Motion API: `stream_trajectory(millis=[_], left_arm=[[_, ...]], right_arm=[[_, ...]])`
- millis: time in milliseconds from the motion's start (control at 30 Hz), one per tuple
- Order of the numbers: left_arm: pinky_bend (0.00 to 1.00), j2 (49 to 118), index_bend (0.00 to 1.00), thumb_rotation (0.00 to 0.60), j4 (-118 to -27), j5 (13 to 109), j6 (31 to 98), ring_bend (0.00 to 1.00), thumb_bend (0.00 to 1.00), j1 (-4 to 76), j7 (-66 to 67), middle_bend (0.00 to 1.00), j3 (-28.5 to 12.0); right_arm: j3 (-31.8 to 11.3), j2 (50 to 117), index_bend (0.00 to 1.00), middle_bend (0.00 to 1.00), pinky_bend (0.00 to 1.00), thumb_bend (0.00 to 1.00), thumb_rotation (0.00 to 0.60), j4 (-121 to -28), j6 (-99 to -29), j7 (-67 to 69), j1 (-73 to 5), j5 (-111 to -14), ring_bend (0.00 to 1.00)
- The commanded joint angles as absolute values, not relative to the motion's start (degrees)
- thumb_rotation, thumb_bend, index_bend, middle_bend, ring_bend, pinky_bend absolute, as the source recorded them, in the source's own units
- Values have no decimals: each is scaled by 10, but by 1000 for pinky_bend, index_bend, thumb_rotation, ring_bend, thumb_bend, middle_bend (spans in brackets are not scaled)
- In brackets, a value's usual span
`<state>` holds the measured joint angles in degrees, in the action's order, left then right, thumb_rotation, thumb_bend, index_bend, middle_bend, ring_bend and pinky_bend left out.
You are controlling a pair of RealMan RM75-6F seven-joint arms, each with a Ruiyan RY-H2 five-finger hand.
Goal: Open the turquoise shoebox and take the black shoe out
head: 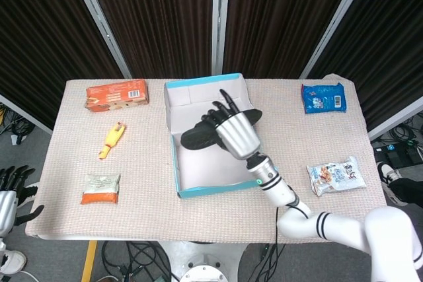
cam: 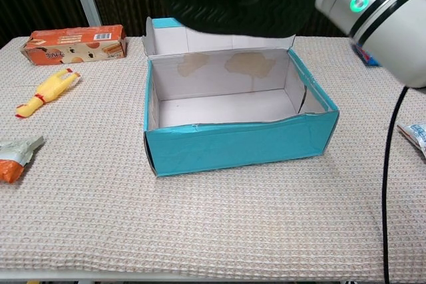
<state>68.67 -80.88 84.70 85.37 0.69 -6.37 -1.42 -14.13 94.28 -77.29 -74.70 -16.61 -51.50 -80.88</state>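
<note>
The turquoise shoebox point(head: 177, 170) point(cam: 233, 144) stands open at the table's middle, its lid folded back and its white inside bare. My right hand point(head: 236, 131) holds the black shoe point(head: 201, 135) in the air above the box, its fingers wrapped over the shoe. In the chest view the shoe point(cam: 226, 4) is a dark shape at the top edge, with my right forearm point(cam: 376, 11) beside it. My left hand point(head: 10, 186) hangs at the lower left beyond the table edge, fingers apart and holding nothing.
An orange box point(head: 116, 95) lies at the back left, with a yellow toy point(head: 112, 140) and an orange-and-white packet point(head: 100, 189) in front of it. A blue packet point(head: 324, 97) lies back right, a snack bag point(head: 336, 175) front right.
</note>
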Motion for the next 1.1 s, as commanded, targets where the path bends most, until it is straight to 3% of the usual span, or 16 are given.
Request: stream_trajectory(millis=[33,167,300,533,800,867,933,967,1033,1100], left_arm=[[57,687,168,600,-808,848,854,44,160,7,-64,106,-14],[58,690,168,600,-807,848,852,44,160,8,-63,106,-13],[58,692,168,600,-810,850,847,44,160,11,-61,106,-11],[58,687,168,600,-819,850,848,45,160,11,-55,106,-10],[58,683,168,600,-825,843,844,44,159,8,-52,106,-7],[58,683,168,600,-825,843,843,45,159,8,-51,106,-7],[58,683,168,600,-825,841,843,45,160,8,-51,106,-7],[58,683,168,600,-825,841,842,45,160,8,-52,106,-8],[58,683,168,600,-824,840,842,45,160,8,-53,106,-8],[58,682,168,600,-823,840,843,45,160,8,-53,106,-8]], right_arm=[[-167,851,842,625,0,364,600,-851,-758,-166,-452,-748,216],[-157,800,819,625,0,359,600,-849,-726,-189,-409,-670,211],[-151,791,791,622,0,355,600,-809,-668,-178,-388,-593,202],[-142,844,750,588,0,347,600,-697,-571,-167,-401,-535,191],[-146,909,652,498,0,342,600,-601,-511,-204,-442,-509,121],[-148,921,545,439,0,333,600,-587,-496,-218,-452,-498,73],[-147,925,355,337,0,270,600,-582,-480,-237,-461,-488,22],[-147,926,208,240,0,202,600,-584,-476,-245,-465,-484,3],[-148,926,29,70,0,90,600,-593,-480,-251,-468,-485,0],[-152,918,0,5,0,35,600,-612,-487,-247,-466,-488,0]])
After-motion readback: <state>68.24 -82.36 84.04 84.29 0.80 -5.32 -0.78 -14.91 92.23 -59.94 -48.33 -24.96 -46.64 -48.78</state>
